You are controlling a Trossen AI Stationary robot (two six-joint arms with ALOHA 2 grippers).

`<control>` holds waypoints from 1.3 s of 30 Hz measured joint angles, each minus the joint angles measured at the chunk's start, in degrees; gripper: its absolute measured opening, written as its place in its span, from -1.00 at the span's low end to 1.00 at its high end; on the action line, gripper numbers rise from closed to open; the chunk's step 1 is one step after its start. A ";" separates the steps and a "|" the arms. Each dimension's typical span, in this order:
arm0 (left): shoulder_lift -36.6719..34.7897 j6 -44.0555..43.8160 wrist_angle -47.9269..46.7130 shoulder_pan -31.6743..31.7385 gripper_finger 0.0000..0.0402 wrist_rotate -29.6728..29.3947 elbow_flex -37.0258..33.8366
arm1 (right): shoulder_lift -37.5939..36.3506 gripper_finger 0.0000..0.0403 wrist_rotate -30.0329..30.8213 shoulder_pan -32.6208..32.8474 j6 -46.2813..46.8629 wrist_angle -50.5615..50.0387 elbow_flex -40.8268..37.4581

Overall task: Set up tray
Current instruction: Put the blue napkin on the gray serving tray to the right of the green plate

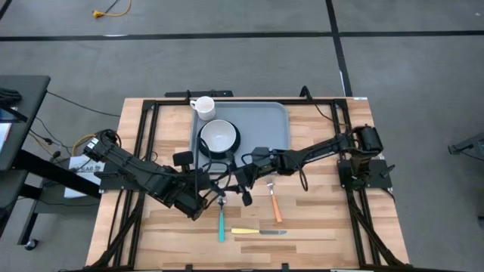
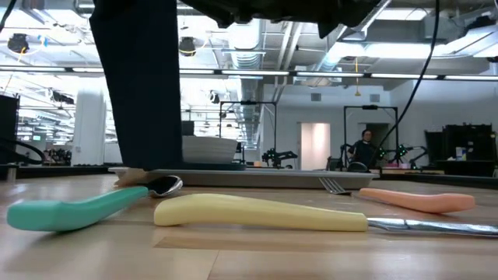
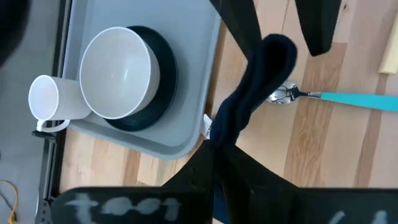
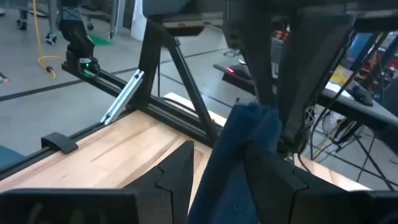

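A dark navy napkin (image 2: 140,85) hangs between my two grippers above the table, in front of the tray's near edge. Its lower end (image 2: 142,173) hangs a little above the table top. My left gripper (image 3: 217,142) is shut on one end of its top. My right gripper (image 4: 239,171) is part open around the other end. The grey-blue tray (image 1: 265,125) lies on the far half of the table. It carries a white mug (image 1: 203,107) and a white bowl (image 1: 219,136) standing on a dark plate. My left gripper pinches the napkin's bunched upper edge (image 3: 227,121) between its two fingers, coming from above. The cloth hangs below the fingers and runs across to the other gripper. My right gripper has the napkin's other upper end (image 4: 245,134) between its two fingers (image 4: 277,180), from the side. The cloth is gathered in several layers and hangs down.
Three pieces of cutlery lie on the near half of the wooden table: a teal-handled spoon (image 1: 221,219), a yellow-handled knife (image 1: 255,231) and an orange-handled fork (image 1: 274,204). The spoon's bowl (image 3: 283,94) lies close under the napkin. A person (image 2: 364,148) sits far back in the room.
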 joint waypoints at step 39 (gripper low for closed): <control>-0.01 -4.92 -0.23 1.29 -0.27 1.29 2.22 | -2.32 -0.99 6.27 -4.13 1.03 -7.60 1.29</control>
